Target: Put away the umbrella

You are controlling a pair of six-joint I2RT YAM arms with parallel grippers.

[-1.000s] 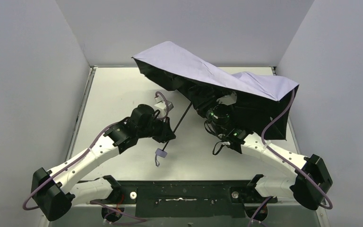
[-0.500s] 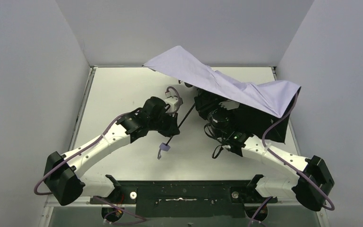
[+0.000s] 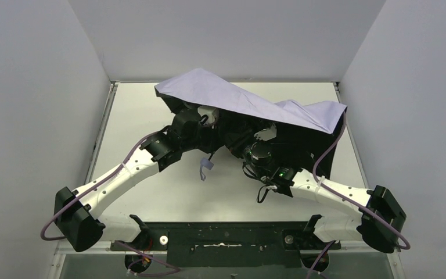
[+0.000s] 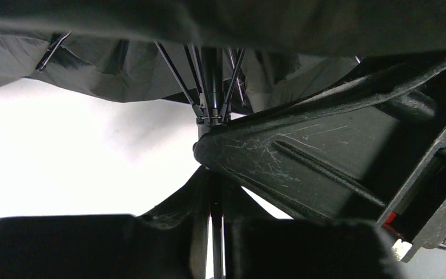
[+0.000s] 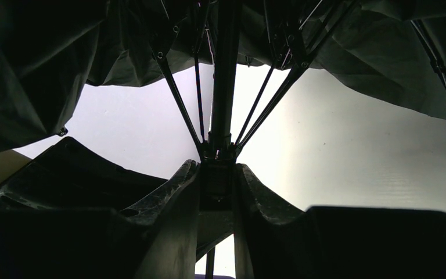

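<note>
The umbrella (image 3: 250, 102) is sprawling across the upper middle of the overhead view, lavender side up, half collapsed and draping over both wrists. Under that tent, the right gripper (image 5: 216, 167) is pinching the runner (image 5: 216, 189) squarely between its pads, with ribs (image 5: 177, 99) fanning up on either side. The left gripper (image 4: 212, 200) is gripping the thin shaft (image 4: 216, 244) at the bottom centre of its own view, jaws together on it just below the runner. The right arm's finger is crossing in from the right there, nearly touching. The lavender handle end (image 3: 206, 167) is dangling below centre overhead, above the table (image 3: 139, 110).

This is looking like the collapse stroke, with the runner heading toward the handle while the shaft is held. Doing it well means pulling dead along the shaft, since any sideways lean is likely binding those thin ribs. The left clamp is sitting very close beneath the runner and may be blocking its travel, so gripping nearer the handle would be giving more room. Loose fabric snagging the fingers is the other risk.
</note>
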